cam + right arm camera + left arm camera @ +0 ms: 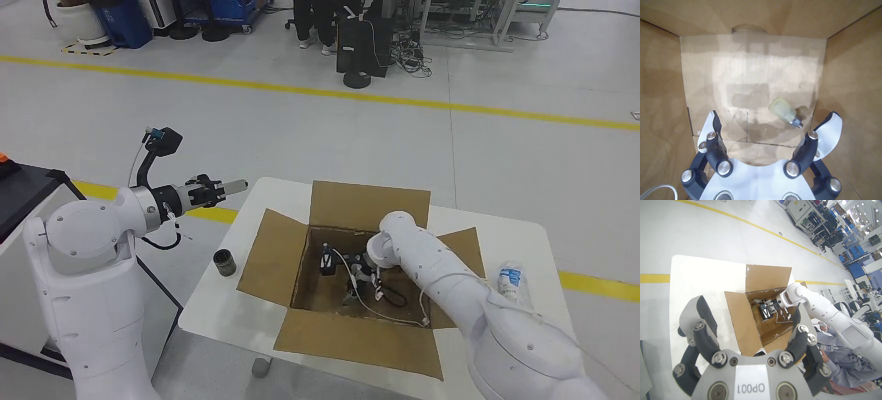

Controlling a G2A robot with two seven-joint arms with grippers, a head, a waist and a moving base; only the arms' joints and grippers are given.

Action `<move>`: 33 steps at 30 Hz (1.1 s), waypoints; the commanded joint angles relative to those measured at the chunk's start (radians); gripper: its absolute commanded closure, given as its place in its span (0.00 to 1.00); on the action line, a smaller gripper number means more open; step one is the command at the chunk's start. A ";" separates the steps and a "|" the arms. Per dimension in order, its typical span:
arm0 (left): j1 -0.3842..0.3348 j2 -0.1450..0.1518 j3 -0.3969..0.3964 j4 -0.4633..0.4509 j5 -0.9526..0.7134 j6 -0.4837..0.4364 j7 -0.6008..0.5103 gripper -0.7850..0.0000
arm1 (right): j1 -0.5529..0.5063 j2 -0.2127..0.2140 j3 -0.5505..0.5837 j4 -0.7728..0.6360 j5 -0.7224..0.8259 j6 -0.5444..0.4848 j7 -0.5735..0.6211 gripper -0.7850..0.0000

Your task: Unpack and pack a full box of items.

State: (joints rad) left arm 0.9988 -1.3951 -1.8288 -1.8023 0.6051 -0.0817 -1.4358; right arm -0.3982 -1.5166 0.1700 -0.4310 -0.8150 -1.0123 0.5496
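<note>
Deep inside the cardboard box (659, 75), a small pale yellowish bottle (784, 111) with a grey metal cap lies on its side on the box floor, tilted toward one corner. The right gripper (773, 116) hangs above it within the box walls. Its jaws are spread wide and hold nothing, and the bottle lies nearer one finger than the other. In the top view the right arm bends down over the box rim, with the right gripper (345, 280) low among dark cables.

The box (370, 205) stands with all four flaps folded outward in the middle of the white table (500, 230). A short dark cylinder (225, 263) stands on the table just beside the left flap. A clear plastic bottle (511, 280) lies near the table's right edge.

The left gripper (750, 303) hovers well apart from the box, off the table's left side. Its jaws are also wide open and empty.
</note>
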 commanded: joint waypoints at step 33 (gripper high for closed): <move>0.000 0.000 0.000 0.000 0.000 0.000 0.000 0.00 | 0.007 0.021 0.000 -0.244 -0.217 0.000 0.259 0.00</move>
State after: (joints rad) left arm 0.9988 -1.3951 -1.8288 -1.8023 0.6051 -0.0817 -1.4358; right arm -0.3848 -1.4907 0.1700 -0.6593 -0.9886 -1.0124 0.8456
